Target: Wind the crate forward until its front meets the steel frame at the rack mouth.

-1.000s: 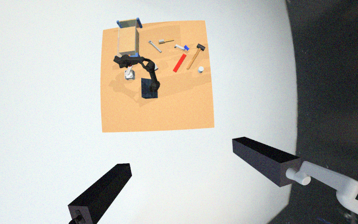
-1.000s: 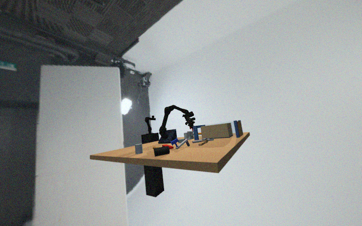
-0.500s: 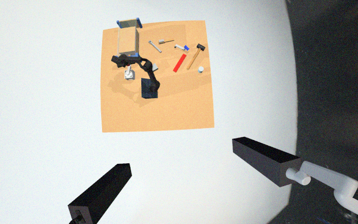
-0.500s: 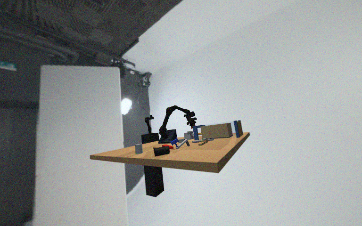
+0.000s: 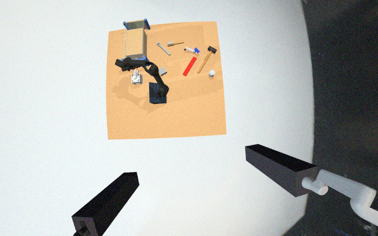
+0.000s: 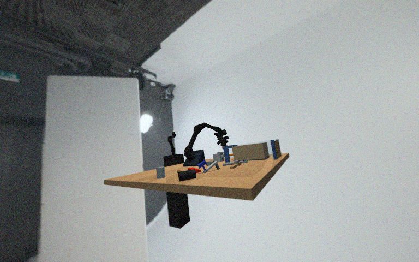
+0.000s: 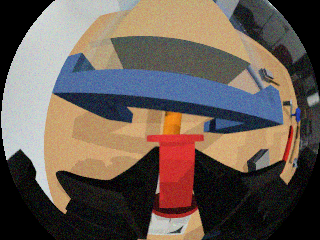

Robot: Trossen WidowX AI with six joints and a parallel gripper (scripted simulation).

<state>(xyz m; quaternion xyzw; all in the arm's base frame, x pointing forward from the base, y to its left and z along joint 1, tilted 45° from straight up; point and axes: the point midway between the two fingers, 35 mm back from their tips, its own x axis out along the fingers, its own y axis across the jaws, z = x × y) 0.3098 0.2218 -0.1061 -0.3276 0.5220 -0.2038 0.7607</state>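
My gripper (image 5: pixel 132 67) (image 6: pixel 222 144) (image 7: pixel 172 151) is shut on the red grip (image 7: pixel 176 175) of the winch handle. The handle's white crank arm (image 5: pixel 136 73) reaches from the top of the winch (image 5: pixel 136 79) (image 6: pixel 217 156) towards the rack. The key in the hole is hidden. The tan crate (image 5: pixel 134 41) (image 6: pixel 249 152) (image 7: pixel 175 17) sits flat inside the guard, just behind the blue frame (image 6: pixel 225 154) (image 7: pixel 165 90). The exterior view shows a narrow gap between them; in the wrist view the frame bar hides the crate's lower front. The orange strap (image 7: pixel 173 122) shows beneath the bar.
A grey block (image 5: pixel 163 71) (image 7: pixel 258 160) lies right of the winch. A wrench (image 5: pixel 164 48), a brush-like tool (image 5: pixel 170 43), a white-and-blue tool (image 5: pixel 190 49), a red bar (image 5: pixel 189 66) and a mallet (image 5: pixel 212 49) lie farther right, with a white cylinder (image 5: pixel 211 73) (image 6: pixel 160 172).
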